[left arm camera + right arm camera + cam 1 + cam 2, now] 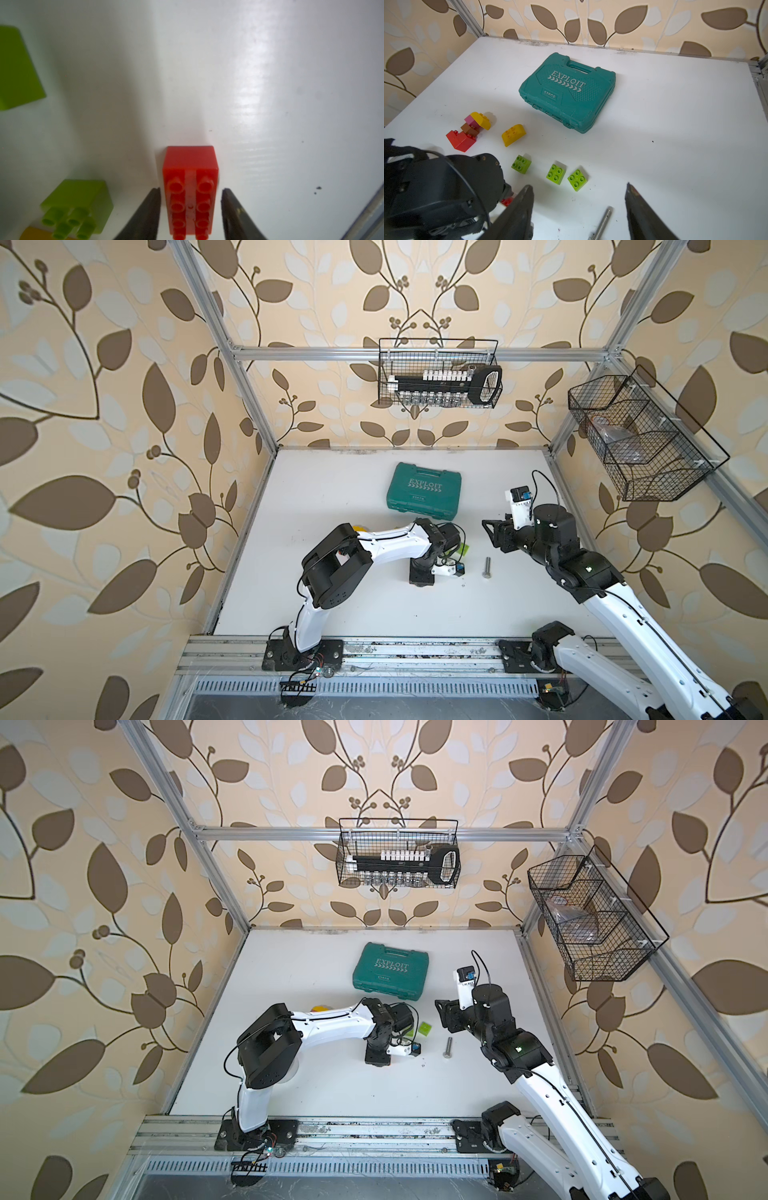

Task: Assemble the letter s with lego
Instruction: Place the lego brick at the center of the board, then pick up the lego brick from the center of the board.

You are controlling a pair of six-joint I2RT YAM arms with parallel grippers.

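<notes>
A red brick (190, 164) is seen lying on the white table (291, 104) between the parted fingers of the left gripper (191, 188), with a narrow gap on each side. Three green bricks (555, 174) and a bolt (602, 223) lie near the right gripper (579, 185), which is spread wide and empty.

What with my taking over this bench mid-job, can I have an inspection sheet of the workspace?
Surface: white table, a few dark specks.
Job's things: red brick, three green bricks, yellow brick and a mixed cluster, all on the table.
Clutter: green tool case, metal bolt.
Grippers: left gripper open, straddling the red brick; right gripper open, empty.
Cables: black cable looping at each wrist.
Surroundings: two wire baskets on the frame, leaf wallpaper.
</notes>
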